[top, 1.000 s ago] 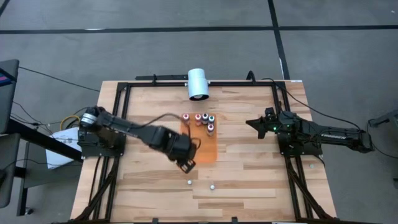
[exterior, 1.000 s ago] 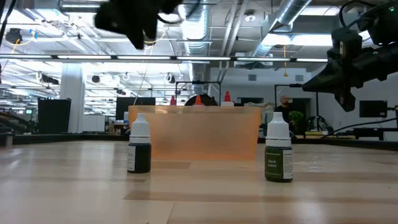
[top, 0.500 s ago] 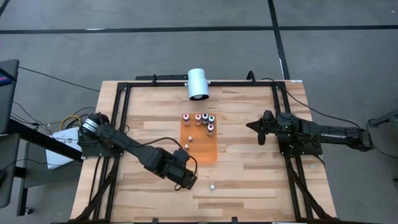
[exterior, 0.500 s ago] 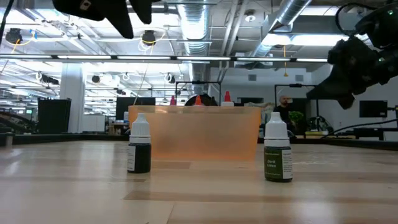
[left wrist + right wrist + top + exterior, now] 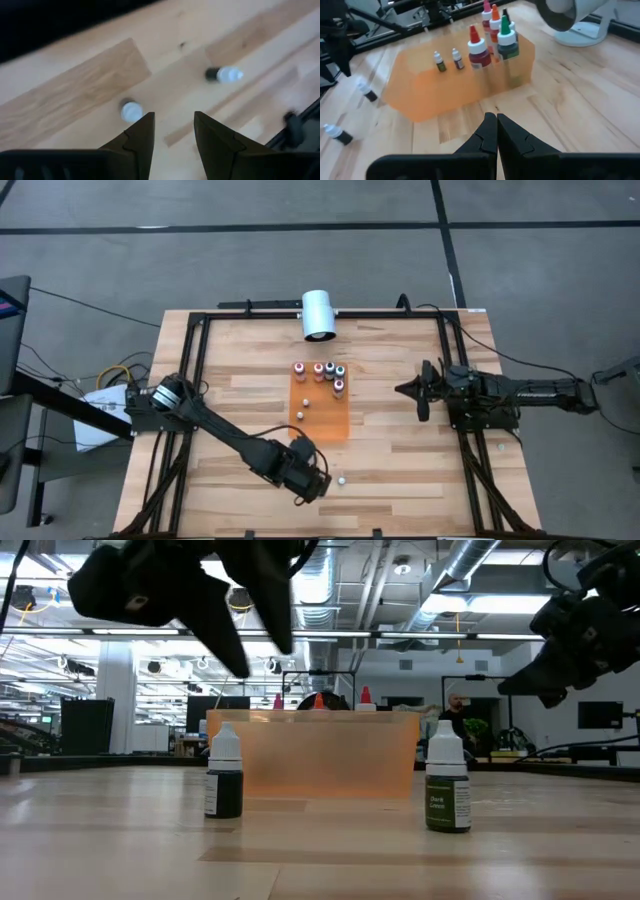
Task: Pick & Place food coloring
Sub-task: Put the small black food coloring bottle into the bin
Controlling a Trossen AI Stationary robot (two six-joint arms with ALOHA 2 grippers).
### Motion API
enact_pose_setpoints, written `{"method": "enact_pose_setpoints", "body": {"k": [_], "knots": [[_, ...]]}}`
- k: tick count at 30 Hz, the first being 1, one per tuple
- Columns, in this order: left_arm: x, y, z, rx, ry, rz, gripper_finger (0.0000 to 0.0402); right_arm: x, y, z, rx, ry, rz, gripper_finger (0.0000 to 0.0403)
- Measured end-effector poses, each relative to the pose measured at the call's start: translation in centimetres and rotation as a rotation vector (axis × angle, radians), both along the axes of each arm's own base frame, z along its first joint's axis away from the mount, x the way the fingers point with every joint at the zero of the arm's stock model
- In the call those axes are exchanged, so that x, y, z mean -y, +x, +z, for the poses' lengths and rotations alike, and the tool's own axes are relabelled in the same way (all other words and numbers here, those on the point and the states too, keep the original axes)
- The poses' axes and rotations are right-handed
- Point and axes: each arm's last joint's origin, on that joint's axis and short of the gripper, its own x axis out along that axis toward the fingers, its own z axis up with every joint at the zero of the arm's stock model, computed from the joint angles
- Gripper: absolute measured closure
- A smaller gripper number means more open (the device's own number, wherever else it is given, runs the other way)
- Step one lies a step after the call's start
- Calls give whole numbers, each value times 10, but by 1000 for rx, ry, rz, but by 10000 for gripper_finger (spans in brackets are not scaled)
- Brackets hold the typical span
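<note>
Two tiny dark food coloring bottles with pale caps stand upright on the wood near the table's near edge: one (image 5: 223, 778) (image 5: 131, 111), the other (image 5: 341, 478) (image 5: 447, 790) (image 5: 223, 74). My left gripper (image 5: 314, 484) (image 5: 258, 645) (image 5: 174, 120) hangs open above the first, which shows just beside one fingertip; in the high view the gripper hides it. Two more tiny bottles (image 5: 302, 409) (image 5: 447, 60) stand on the orange mat (image 5: 328, 428). My right gripper (image 5: 418, 391) (image 5: 496, 120) waits shut near the table's right side.
Several taller dropper bottles (image 5: 320, 371) (image 5: 492, 37) stand at the mat's far end. A white cylinder (image 5: 318, 315) lies at the far edge. Black frame rails (image 5: 190, 380) run along both sides. Bare wood lies around the two near bottles.
My left gripper has travelled from above the mat's near end toward the table's near edge and now hangs over the left dark bottle, closer to the low camera. My right gripper has turned about its wrist in place. The bottles have not moved.
</note>
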Motion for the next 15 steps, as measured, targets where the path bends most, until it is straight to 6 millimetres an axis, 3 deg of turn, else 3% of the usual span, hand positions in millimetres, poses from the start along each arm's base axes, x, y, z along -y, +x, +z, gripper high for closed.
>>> {"method": "enact_pose_setpoints", "body": {"k": [8, 15], "knots": [[-5, -1, -2, -11, 7, 118, 274, -3, -1, -3, -35, 1, 30, 402], [0, 0, -11, -60, -93, 171, 274, -4, -1, -4, -52, -38, 53, 402]]}}
